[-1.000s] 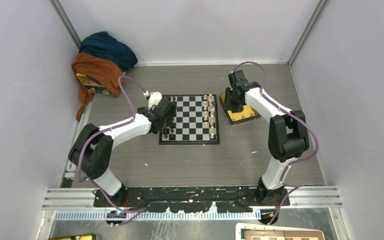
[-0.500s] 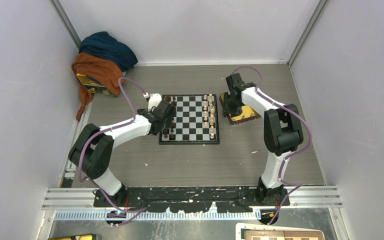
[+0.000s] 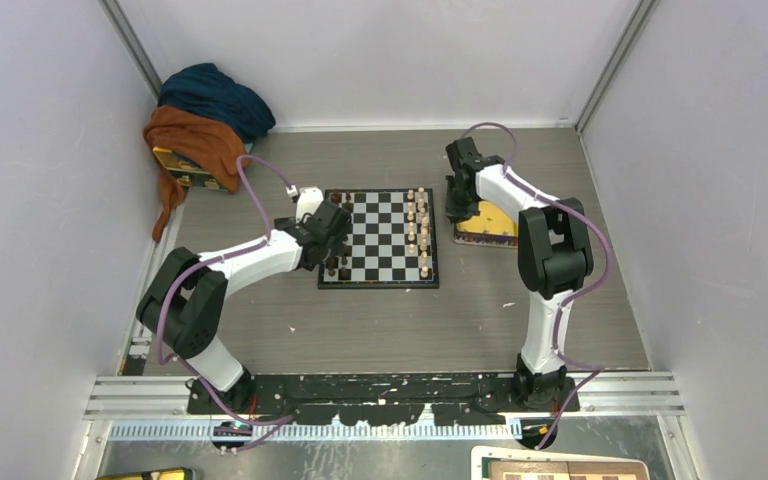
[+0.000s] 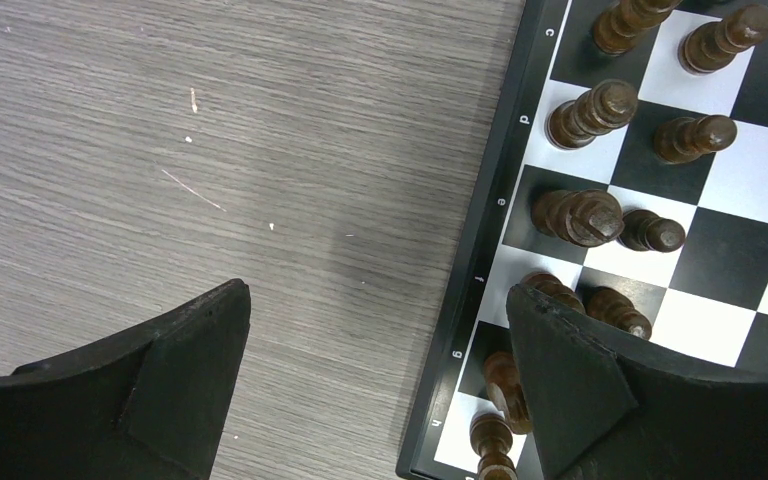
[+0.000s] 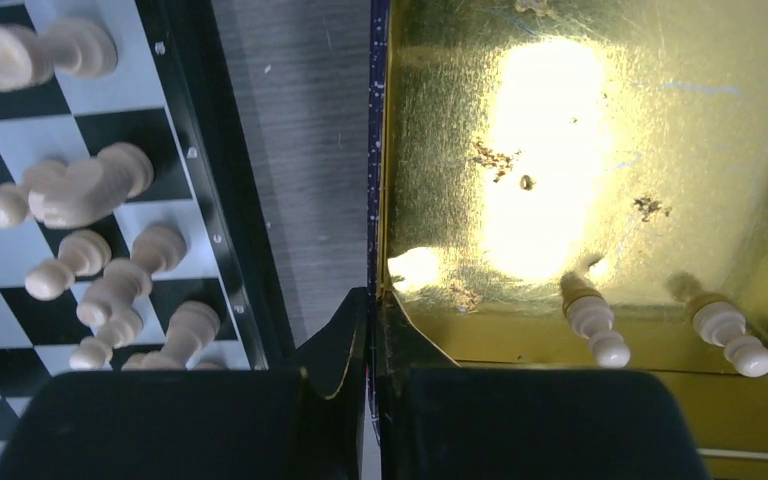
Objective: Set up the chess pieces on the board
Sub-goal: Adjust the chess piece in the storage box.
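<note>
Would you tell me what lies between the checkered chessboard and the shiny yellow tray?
Just bare grey wood-grain table separates the chessboard and tray; the right wrist view shows it.

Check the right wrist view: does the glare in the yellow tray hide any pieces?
Right wrist: a blown-out glare patch on the shiny yellow rectangular tray could mask detail there; two light-tan wooden chess pieces below it read clearly. Left wrist: even light, sharp. Top external: tray too small to judge.

Grey wood-grain table (image 3: 380,320) (lightly speckled), pale lilac walls (image 3: 40,200).
</note>
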Controlling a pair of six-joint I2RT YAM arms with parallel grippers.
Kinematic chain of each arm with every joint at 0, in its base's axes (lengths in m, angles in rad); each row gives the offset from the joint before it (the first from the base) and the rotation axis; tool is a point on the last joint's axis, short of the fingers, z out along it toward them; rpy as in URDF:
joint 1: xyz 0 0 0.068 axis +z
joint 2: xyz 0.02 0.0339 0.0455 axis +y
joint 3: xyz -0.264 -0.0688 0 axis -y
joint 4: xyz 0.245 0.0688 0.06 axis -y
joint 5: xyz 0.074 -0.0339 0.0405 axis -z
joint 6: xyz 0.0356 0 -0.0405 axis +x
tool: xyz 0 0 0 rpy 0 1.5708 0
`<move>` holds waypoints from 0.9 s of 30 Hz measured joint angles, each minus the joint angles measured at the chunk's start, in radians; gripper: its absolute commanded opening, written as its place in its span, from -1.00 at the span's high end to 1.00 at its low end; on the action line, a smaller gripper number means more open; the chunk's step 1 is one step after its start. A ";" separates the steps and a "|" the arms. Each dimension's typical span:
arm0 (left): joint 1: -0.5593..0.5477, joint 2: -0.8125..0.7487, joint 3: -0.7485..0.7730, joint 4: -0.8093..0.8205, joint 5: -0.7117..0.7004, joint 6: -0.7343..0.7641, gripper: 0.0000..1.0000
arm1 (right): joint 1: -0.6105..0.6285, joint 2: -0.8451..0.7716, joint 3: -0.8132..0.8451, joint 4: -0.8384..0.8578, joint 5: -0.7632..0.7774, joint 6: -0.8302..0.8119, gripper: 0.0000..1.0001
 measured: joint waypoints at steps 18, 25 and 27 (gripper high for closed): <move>0.000 0.036 0.028 -0.007 0.000 0.019 -0.99 | -0.069 0.090 0.094 0.096 0.116 0.179 0.98; 0.000 0.049 0.046 -0.016 -0.006 0.019 -0.99 | -0.096 0.052 -0.021 0.325 0.137 0.216 0.98; 0.000 0.050 0.050 -0.018 -0.008 0.019 -0.99 | -0.093 0.027 -0.062 0.393 0.141 0.214 0.98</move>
